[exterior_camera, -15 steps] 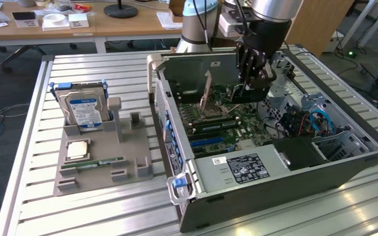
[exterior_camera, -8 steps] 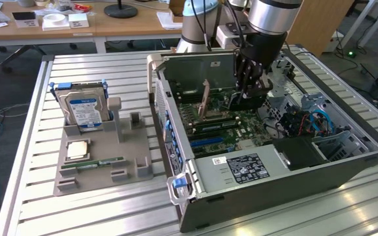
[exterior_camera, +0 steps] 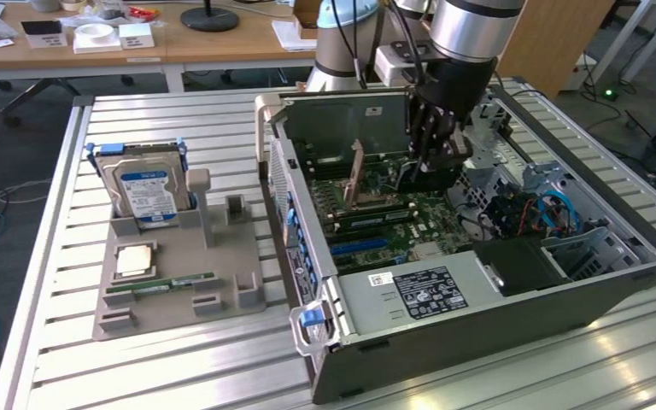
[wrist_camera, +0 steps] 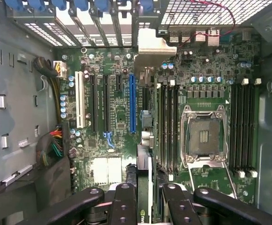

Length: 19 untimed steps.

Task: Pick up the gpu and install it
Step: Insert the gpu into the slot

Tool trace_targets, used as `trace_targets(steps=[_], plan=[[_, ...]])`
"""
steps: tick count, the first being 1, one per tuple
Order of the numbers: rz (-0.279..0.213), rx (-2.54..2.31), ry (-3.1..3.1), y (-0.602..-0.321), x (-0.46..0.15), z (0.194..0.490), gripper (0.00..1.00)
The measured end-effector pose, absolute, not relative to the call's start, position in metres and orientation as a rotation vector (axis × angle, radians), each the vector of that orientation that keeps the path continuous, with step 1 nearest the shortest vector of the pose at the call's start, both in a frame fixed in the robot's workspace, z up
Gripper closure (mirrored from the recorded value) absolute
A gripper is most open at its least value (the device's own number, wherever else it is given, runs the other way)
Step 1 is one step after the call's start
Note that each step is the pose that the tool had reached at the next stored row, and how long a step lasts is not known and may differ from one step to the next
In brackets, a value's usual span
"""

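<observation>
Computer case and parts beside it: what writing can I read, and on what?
None readable.
Hard drive label: print too small.
Black sticker on computer case: too small.
White sticker beside it: blurred.
Card in end effector: green logo, cut off.

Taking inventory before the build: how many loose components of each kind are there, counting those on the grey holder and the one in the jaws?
Hard drive: 1
CPU: 1
RAM stick: 1
gpu: 1
Total: 4
</observation>
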State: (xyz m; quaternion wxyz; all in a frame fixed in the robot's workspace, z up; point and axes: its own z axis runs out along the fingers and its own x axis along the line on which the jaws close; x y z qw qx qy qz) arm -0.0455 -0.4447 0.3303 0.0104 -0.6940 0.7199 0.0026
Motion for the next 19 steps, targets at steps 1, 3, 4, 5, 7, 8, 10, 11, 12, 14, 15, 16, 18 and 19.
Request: trace_targets(steps=[1,3,4,5,7,8,10,11,12,14,15,16,18,19], plan=[[0.008,-2.166,2.247,-0.445,-0.046,0.329,0.74],[0.008,-2.167,2.246,-0.445,-0.046,0.325,0.74],[0.008,-2.167,2.246,-0.445,-0.046,0.323,0.74],[0.008,-2.168,2.245,-0.445,-0.046,0.321,0.74],[0.008,-2.171,2.242,-0.445,-0.046,0.318,0.74],[0.009,-2.173,2.241,-0.446,-0.046,0.316,0.74],[0.009,-2.176,2.239,-0.446,-0.046,0.312,0.74],[0.009,-2.177,2.237,-0.446,-0.047,0.311,0.74],[0.009,-2.178,2.236,-0.446,-0.047,0.310,0.74],[0.009,-2.183,2.232,-0.448,-0.047,0.308,0.74],[0.009,-2.186,2.229,-0.449,-0.048,0.307,0.74],[0.010,-2.190,2.225,-0.450,-0.048,0.305,0.74],[0.010,-2.198,2.217,-0.451,-0.049,0.302,0.74],[0.010,-2.201,2.215,-0.451,-0.050,0.301,0.74]])
